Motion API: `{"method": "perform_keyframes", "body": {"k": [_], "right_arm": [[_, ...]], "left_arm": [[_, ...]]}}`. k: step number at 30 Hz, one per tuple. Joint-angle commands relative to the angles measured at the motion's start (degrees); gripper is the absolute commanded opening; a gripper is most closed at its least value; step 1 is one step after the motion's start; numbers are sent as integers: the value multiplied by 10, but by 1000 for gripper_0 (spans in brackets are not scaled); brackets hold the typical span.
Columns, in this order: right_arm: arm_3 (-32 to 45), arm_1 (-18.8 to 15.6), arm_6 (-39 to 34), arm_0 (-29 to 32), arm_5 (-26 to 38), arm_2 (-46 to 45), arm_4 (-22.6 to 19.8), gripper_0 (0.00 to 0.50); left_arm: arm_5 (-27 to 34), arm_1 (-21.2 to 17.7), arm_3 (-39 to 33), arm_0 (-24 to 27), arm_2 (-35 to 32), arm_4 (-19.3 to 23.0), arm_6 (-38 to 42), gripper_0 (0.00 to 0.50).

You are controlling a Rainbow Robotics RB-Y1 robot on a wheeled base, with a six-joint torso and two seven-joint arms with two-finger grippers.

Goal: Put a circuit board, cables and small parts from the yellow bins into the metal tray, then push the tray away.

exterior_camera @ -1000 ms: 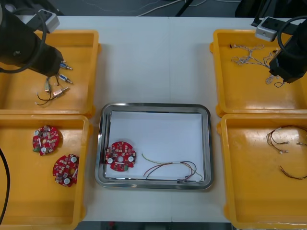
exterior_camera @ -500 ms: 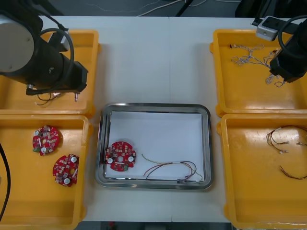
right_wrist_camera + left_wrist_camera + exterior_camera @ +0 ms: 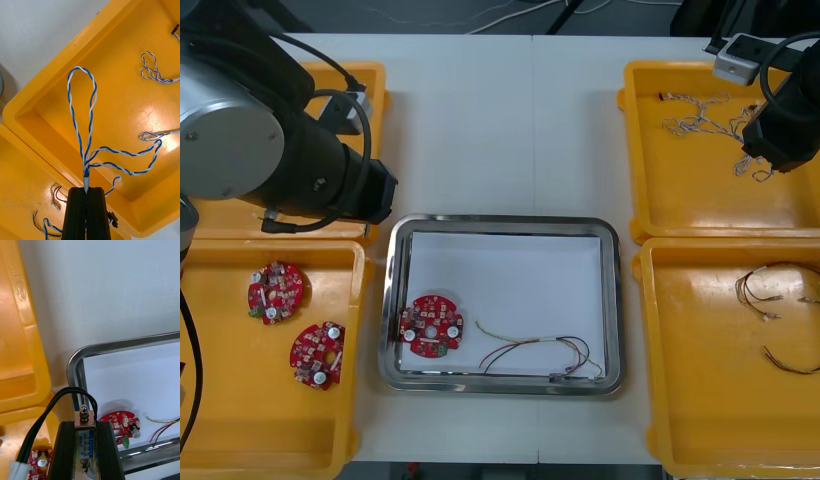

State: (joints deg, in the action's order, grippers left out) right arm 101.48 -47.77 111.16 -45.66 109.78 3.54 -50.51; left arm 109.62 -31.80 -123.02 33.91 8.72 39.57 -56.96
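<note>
Small metal part [image 3: 85, 435] with looped black cable [image 3: 48, 410] sits clamped between fingers of the left gripper [image 3: 85, 423] beside the shiny metal tray [image 3: 75, 360]; right gripper [image 3: 86, 189] fingers pinch a twisted blue and white cable [image 3: 80, 112].

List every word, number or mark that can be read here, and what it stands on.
None can be read.
Blue label on the black cable end in the left gripper: print too blurred.
Moulded mark on a yellow bin: unreadable.
Red circuit board in the metal tray: markings too small.
Blue and white cable in the right gripper: no text.
</note>
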Motion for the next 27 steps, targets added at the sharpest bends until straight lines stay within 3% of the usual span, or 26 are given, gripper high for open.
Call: {"method": "perform_keyframes", "body": {"k": [1, 9, 19, 27], "right_arm": [[15, -18, 6, 1, 2, -20, -1, 0], [15, -18, 6, 1, 2, -20, -1, 0], [15, -18, 6, 1, 2, -20, -1, 0], [15, -18, 6, 1, 2, -20, -1, 0]], "left_arm": [[4, -18, -29, -6, 36, -7, 96, 0], [4, -18, -22, -5, 100, -48, 116, 0], [4, -16, 2, 14, 155, -50, 156, 0], [4, 20, 58, 44, 170, -67, 165, 0]]}}
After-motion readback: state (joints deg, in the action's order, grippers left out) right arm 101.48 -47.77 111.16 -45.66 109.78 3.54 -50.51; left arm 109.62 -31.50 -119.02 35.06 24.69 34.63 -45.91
